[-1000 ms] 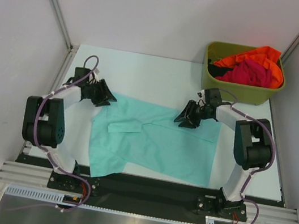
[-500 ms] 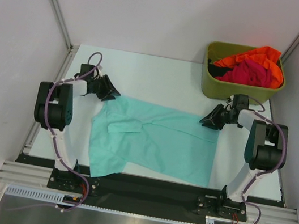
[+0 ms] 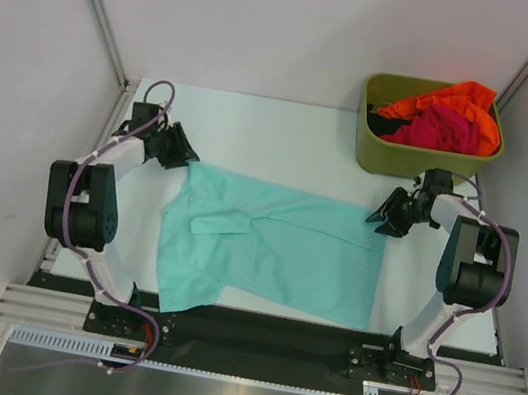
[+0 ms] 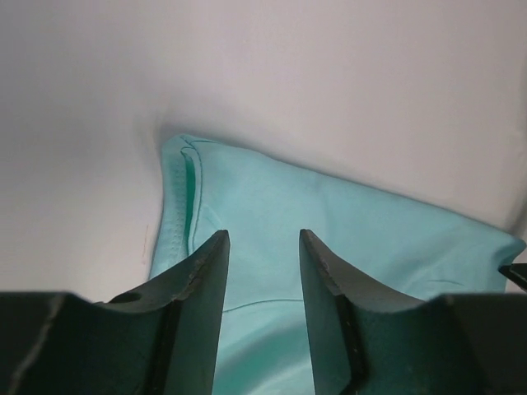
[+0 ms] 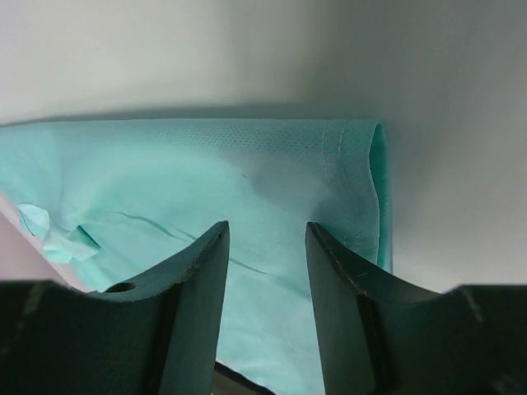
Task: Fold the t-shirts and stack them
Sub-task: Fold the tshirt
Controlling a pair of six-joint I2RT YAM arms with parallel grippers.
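My left gripper is released, fingers spread at the far left corner of the teal t-shirt, well left of the olive-green bin. My right gripper is released too, fingers apart at the shirt's far right corner, just nearer my bases than the bin. The shirt lies spread on the table, left of the bin. The orange t-shirt and magenta-red t-shirt sit bunched inside the bin.
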